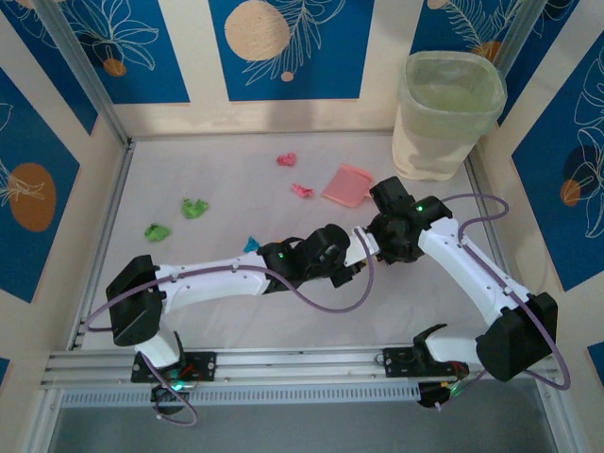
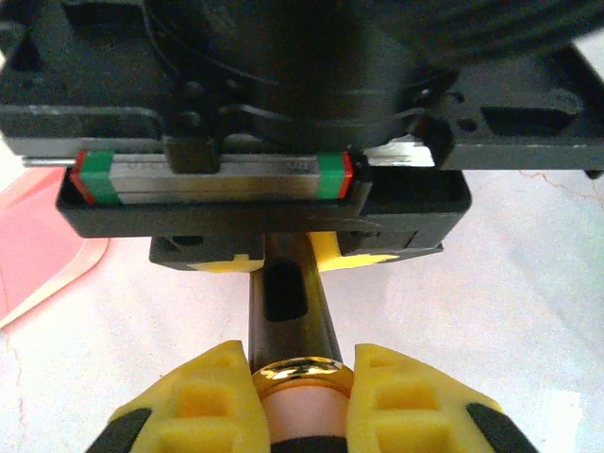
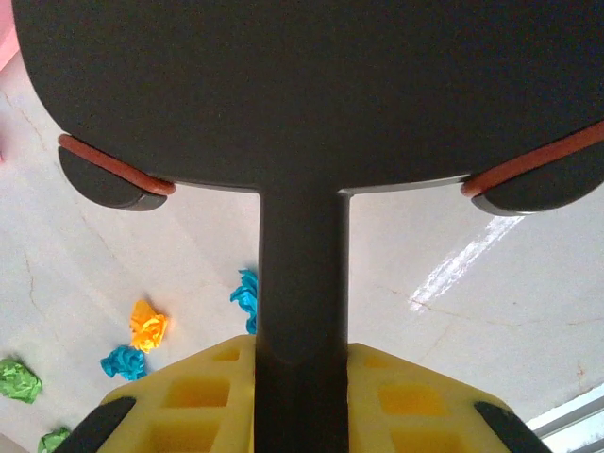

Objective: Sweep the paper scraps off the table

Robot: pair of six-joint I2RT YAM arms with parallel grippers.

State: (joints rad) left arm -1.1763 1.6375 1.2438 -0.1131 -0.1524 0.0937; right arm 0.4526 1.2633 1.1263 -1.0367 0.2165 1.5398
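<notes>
The dark brush's thin handle [image 2: 288, 302], with its gold ring, sits clamped between the yellow fingers of my left gripper [image 2: 302, 368]. The handle runs on into my right gripper [image 1: 384, 226], which is also shut on it. In the right wrist view the handle [image 3: 302, 283] passes between the fingers of the right gripper [image 3: 302, 359], and the broad brush head [image 3: 302, 85] is above them. Both grippers meet mid-table, the left gripper [image 1: 338, 257] just left of the right. Paper scraps lie on the table [image 1: 236, 170]: pink [image 1: 286, 159], red-pink [image 1: 302, 191], green [image 1: 194, 208], green [image 1: 157, 231], cyan [image 1: 252, 244], orange [image 3: 148, 326].
The flat pink dustpan [image 1: 347, 184] lies just behind the right gripper. A pale translucent waste bin [image 1: 445, 113] stands in the far right corner. Aluminium rails [image 1: 283, 363] edge the near side, and cream walls with blue panels close off the other sides.
</notes>
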